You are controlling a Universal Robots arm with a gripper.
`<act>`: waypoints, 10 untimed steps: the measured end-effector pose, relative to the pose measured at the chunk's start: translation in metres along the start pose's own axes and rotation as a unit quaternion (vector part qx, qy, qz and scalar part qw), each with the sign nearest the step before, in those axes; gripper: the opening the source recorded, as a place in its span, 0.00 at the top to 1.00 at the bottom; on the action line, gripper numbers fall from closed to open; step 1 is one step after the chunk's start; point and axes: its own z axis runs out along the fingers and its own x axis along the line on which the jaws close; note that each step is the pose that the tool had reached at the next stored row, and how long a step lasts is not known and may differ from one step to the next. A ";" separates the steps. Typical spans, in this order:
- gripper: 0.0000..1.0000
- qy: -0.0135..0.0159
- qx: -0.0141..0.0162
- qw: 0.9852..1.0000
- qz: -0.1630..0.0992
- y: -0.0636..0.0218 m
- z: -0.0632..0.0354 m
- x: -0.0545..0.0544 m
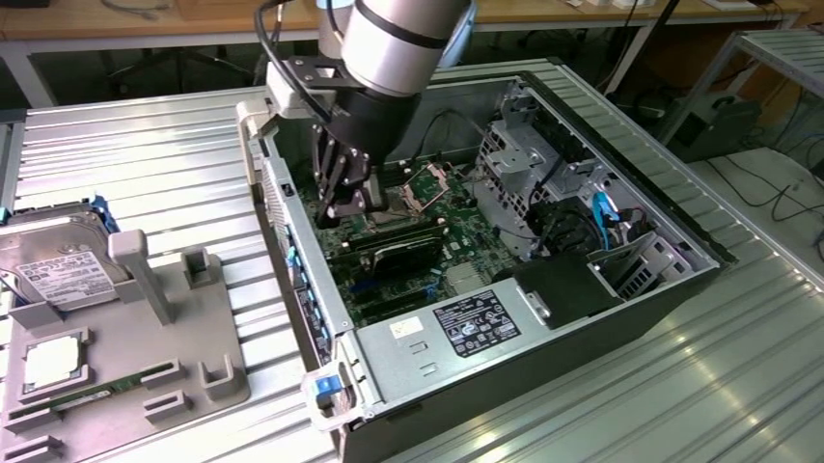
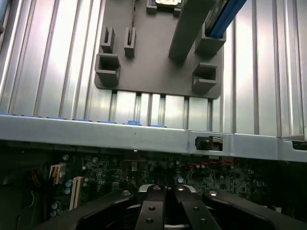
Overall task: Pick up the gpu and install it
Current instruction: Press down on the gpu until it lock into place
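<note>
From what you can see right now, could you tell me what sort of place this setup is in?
Most likely a robotics lab or workshop bench for computer assembly. An opened computer case lies on a ribbed metal table, a grey parts holder beside it carries a hard drive, and the gripper reaches into the case.

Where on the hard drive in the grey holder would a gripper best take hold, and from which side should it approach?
Probably across the thin body at its raised far edge, coming from above. The hard drive leans in the grey holder with its labelled face showing, and a post stands against its side. The lower part looks fenced in, so the top edge seems freest.
</note>
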 end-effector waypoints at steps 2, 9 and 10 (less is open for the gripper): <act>0.89 0.000 -0.003 1.000 0.000 -0.0005 0.0008 0.001; 0.89 0.000 -0.004 1.000 0.000 -0.0002 0.0068 0.002; 0.89 0.000 -0.004 1.000 0.000 0.0002 0.0070 0.002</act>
